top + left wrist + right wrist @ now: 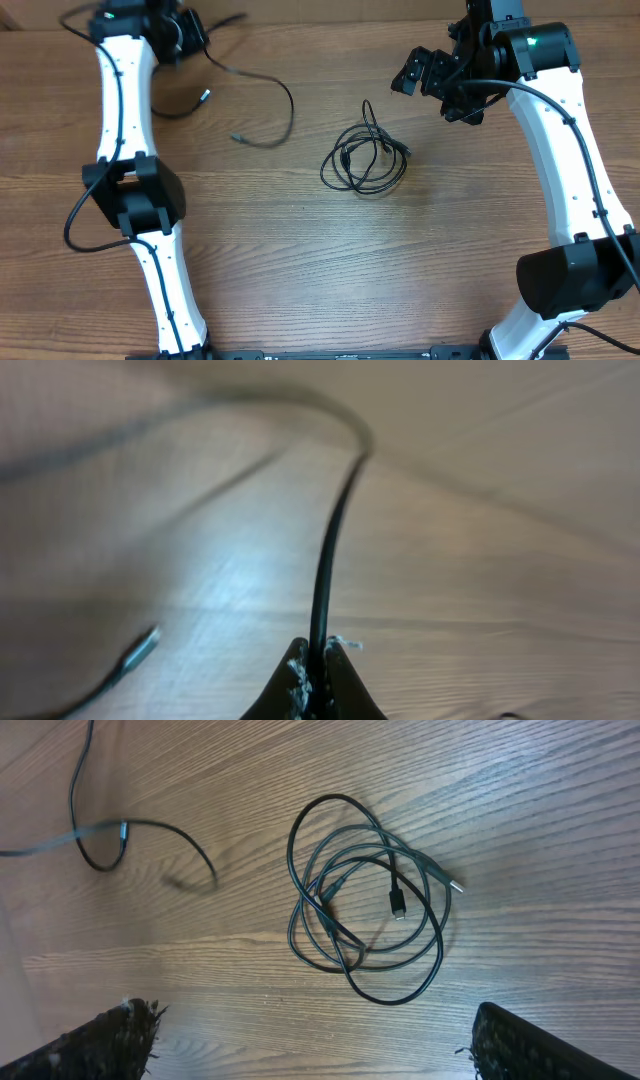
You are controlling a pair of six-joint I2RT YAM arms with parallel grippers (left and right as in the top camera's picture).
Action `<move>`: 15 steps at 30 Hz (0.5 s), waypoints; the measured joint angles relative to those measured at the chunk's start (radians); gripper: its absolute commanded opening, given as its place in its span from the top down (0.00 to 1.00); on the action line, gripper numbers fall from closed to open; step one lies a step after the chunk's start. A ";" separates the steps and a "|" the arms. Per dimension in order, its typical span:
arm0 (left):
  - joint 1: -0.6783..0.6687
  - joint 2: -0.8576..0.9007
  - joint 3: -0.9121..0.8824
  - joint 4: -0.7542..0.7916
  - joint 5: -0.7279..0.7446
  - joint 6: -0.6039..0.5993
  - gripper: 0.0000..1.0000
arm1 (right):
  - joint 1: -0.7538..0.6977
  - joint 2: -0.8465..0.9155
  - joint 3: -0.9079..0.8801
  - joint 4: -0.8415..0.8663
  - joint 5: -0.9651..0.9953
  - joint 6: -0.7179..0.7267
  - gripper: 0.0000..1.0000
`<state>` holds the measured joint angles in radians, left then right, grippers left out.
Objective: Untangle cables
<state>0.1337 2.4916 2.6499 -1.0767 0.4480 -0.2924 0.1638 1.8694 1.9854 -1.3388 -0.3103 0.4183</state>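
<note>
One loose black cable (278, 88) curves across the wood at the upper left, with a plug tip (204, 97) lying nearby. My left gripper (190, 38) is at the far left corner, shut on this cable (330, 550); in the left wrist view the cord rises straight out of the closed jaws (318, 665). A silver-tipped plug (140, 648) lies to the left. The other cables form a tangled coil (365, 160) in the table's middle. My right gripper (425, 72) hovers up and to the right of it, open and empty. Below its wide-spread fingers (530, 1040) lies the coil (365, 905).
The wooden table (320, 260) has both white arms along its left and right sides. In the right wrist view, a loop of the loose cable (100, 845) shows at the upper left, apart from the coil.
</note>
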 measured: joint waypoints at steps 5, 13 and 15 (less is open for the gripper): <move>0.017 -0.001 0.214 0.006 0.119 -0.002 0.96 | 0.000 0.000 0.000 0.000 0.000 0.000 0.00; -0.016 -0.024 0.457 0.159 0.273 -0.130 0.96 | 0.000 0.000 0.000 0.000 0.000 -0.001 0.00; -0.026 -0.043 0.470 0.256 0.327 -0.171 0.96 | 0.000 0.000 0.000 0.000 0.000 0.000 0.00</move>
<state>0.1081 2.4481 3.1203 -0.8211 0.7753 -0.4629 0.1638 1.8694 1.9854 -1.3388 -0.3103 0.4179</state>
